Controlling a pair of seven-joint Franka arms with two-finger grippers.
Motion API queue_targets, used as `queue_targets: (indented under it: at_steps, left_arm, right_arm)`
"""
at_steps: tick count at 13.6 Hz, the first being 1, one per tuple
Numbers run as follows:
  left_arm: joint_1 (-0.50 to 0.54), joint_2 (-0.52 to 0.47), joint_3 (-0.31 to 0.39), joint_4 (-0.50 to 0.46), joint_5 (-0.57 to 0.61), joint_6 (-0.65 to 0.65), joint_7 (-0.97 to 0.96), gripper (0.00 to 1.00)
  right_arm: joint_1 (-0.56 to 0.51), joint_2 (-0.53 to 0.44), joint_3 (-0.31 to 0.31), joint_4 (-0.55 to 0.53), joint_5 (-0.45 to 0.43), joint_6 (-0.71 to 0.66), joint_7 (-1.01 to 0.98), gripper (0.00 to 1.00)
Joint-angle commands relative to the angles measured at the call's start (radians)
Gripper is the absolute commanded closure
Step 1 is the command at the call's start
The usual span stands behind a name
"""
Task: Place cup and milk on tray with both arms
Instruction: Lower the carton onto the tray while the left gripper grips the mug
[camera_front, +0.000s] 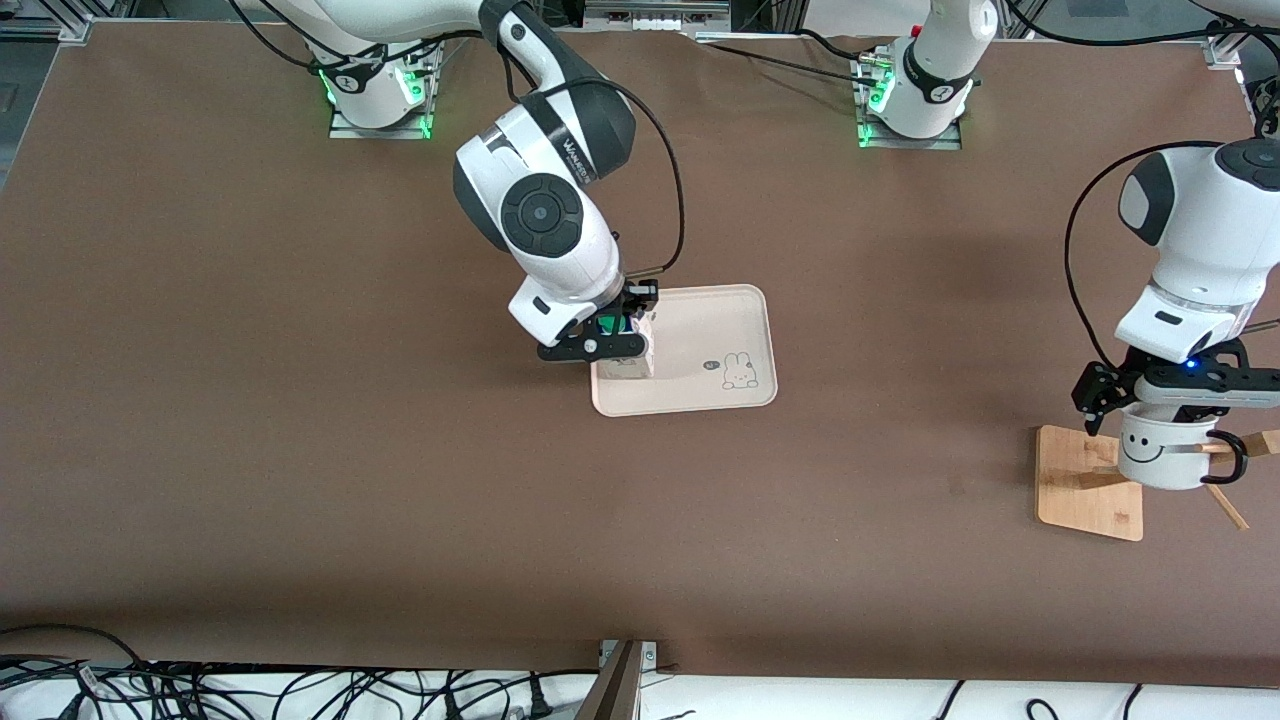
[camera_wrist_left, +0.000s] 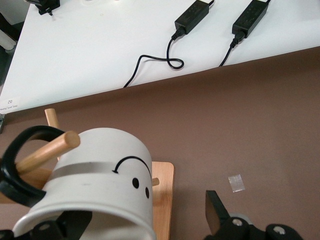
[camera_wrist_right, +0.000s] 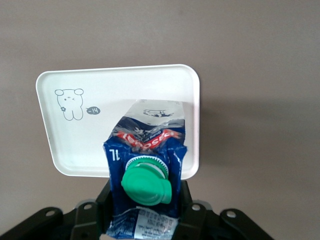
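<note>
The pink-cream tray (camera_front: 735, 320) with a bunny drawing lies mid-table. My right gripper (camera_front: 617, 335) is shut on the blue and white milk carton (camera_front: 636, 358) and holds it upright over the tray's end toward the right arm; I cannot tell whether it touches. In the right wrist view the green-capped milk (camera_wrist_right: 145, 150) sits between the gripper's (camera_wrist_right: 145, 210) fingers, over the tray (camera_wrist_right: 125, 90). The white smiley cup (camera_front: 1160, 455) hangs by its black handle on a wooden peg. My left gripper (camera_front: 1165, 395) is open at the cup's (camera_wrist_left: 100, 165) rim, one finger (camera_wrist_left: 215, 210) well outside its wall.
The wooden stand base (camera_front: 1085, 490) with slanted pegs (camera_wrist_left: 47, 152) stands at the left arm's end of the table. A small piece of tape (camera_wrist_left: 236, 183) lies on the brown table beside it. Cables (camera_front: 300, 690) run along the table's near edge.
</note>
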Motion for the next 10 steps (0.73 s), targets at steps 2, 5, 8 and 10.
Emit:
queue_targets:
  at_steps: [2,5,8,10]
  left_arm:
    - [0.015,-0.037,-0.002,-0.036,0.029,0.000,0.006,0.00]
    - [0.026,-0.039,-0.002,-0.042,0.029,0.000,0.006,0.20]
    - [0.034,-0.039,-0.002,-0.042,0.029,0.000,0.006,0.26]
    - [0.034,-0.039,-0.004,-0.042,0.029,0.000,0.006,0.40]
  right_arm:
    - [0.029,0.044,-0.018,0.028,0.022,0.020,0.007,0.46]
    - [0.034,0.054,-0.018,0.012,0.022,0.022,-0.014,0.46]
    - [0.035,0.054,-0.018,-0.013,0.022,0.022,-0.034,0.46]
    - [0.035,0.054,-0.018,-0.016,0.022,0.022,-0.020,0.00]
